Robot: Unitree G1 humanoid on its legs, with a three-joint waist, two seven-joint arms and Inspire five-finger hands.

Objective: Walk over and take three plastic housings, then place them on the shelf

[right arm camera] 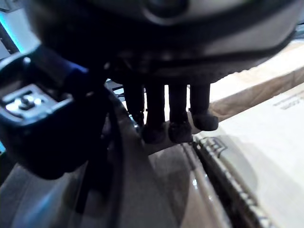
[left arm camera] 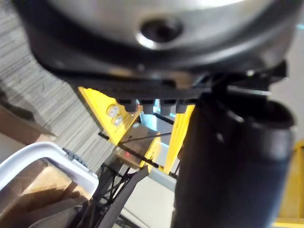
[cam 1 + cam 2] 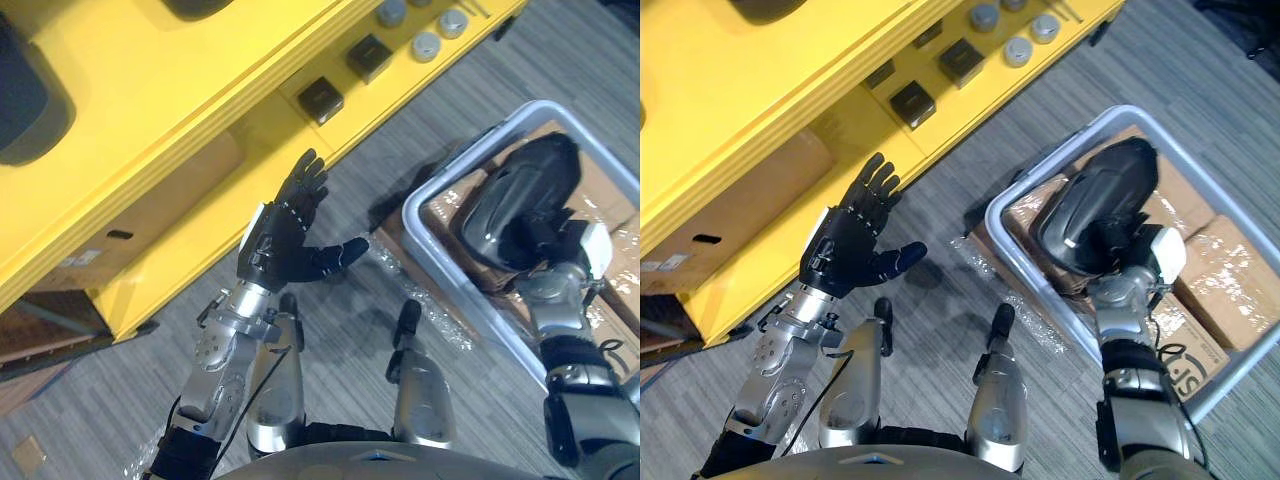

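A large dark plastic housing (image 3: 1095,200) is tilted up out of the white-rimmed bin (image 3: 1025,280) on the floor at the right. My right hand (image 3: 1123,245) grips its lower end, and in the right wrist view its fingers (image 1: 173,126) curl over the housing's grey edge (image 1: 161,190). Over the carpet at the left, my left hand (image 3: 285,235) is raised with straight, spread fingers and holds nothing, just short of the yellow shelf (image 3: 180,110).
The shelf's low ledge holds two small black square parts (image 3: 320,100) and several grey round discs (image 3: 425,45). A cardboard box (image 3: 170,205) sits under the shelf. Plastic-wrapped cardboard boxes (image 3: 1220,270) fill the bin. Grey carpet lies between shelf and bin.
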